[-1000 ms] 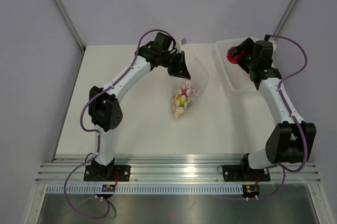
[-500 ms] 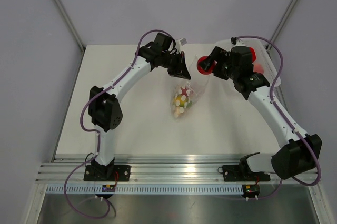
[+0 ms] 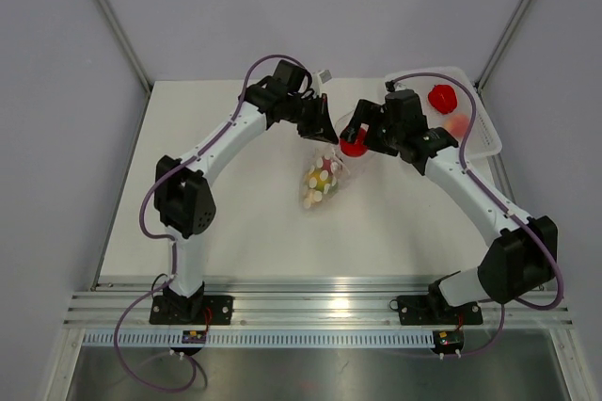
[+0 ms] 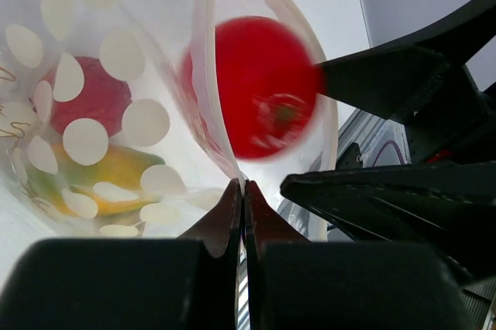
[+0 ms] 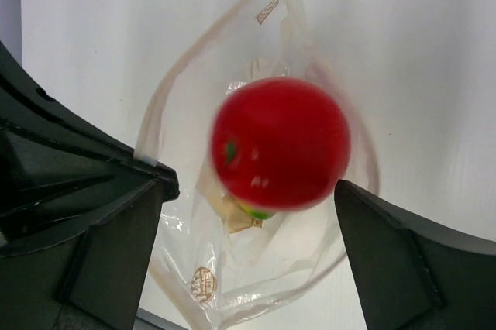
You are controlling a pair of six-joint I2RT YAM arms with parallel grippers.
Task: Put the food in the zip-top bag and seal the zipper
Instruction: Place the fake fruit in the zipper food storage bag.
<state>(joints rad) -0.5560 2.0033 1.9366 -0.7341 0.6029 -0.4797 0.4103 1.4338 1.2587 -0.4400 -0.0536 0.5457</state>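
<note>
The left gripper (image 4: 242, 190) pinches the zip-top bag (image 3: 323, 178) by its mouth edge, mid-table. The right gripper (image 5: 248, 187) gapes wide above it, the red toy fruit (image 5: 280, 142) blurred between its fingers and apparently loose. If the fruit clips the floppy rim, it could bounce out.

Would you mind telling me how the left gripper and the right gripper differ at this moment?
The left gripper is shut, pinching the zip-top bag at its mouth edge; the right gripper is open. The left gripper grips the bag, while the right gripper's spread fingers flank a blurred red fruit without clamping it. Both sit at the bag's mouth.
</note>
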